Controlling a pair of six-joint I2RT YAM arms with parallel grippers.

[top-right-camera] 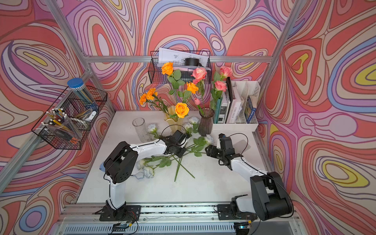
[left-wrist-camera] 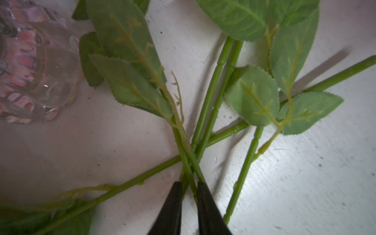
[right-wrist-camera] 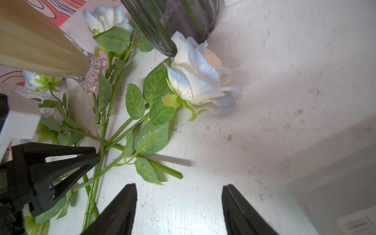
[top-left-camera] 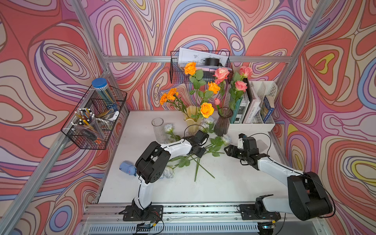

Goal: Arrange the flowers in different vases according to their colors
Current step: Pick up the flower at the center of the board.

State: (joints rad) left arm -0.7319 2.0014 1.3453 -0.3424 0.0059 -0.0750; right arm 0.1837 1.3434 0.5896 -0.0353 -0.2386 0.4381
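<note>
Several green white-rose stems (left-wrist-camera: pixel 211 97) lie crossed on the white table (left-wrist-camera: pixel 305 183). Two of them run between the tips of the left gripper (left-wrist-camera: pixel 188 186), whose jaws stand narrow; whether they pinch the stems cannot be told. The yellow vase's clear foot (left-wrist-camera: pixel 36 71) sits near, ahead of that gripper. The right gripper (right-wrist-camera: pixel 179 203) hangs wide and empty over bare table, with a white rose bloom (right-wrist-camera: pixel 201 77) lying ahead of its fingers, just beside the dark purple vase (right-wrist-camera: pixel 173 20) beyond it
</note>
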